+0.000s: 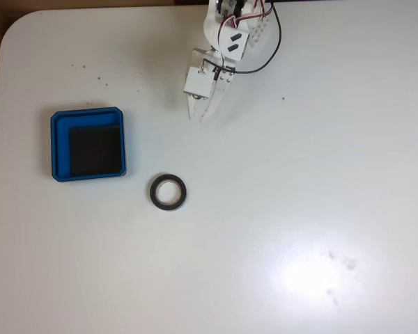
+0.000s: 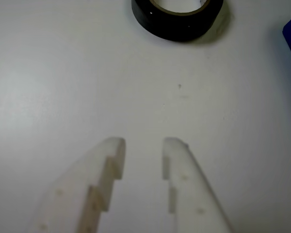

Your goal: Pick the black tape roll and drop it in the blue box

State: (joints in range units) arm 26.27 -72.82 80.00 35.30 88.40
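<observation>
Approach stage: the gripper [image 2: 143, 145], jaws parted and empty, hangs well short of the black tape roll [image 1: 168, 192].

The roll lies flat on the table [image 1: 320, 174], hole upward, with no long axis, just right of the blue box [image 1: 88, 143] in the fixed view. A descent off centre could push it aside.

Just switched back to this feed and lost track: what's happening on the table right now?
The arm's gripper hangs over bare white table, jaws apart with nothing between them. The black tape roll lies flat on the table, untouched, ahead of the fingertips in the wrist view. The blue box sits to the roll's upper left in the fixed view, with only its black floor showing. The pick has not begun.
</observation>
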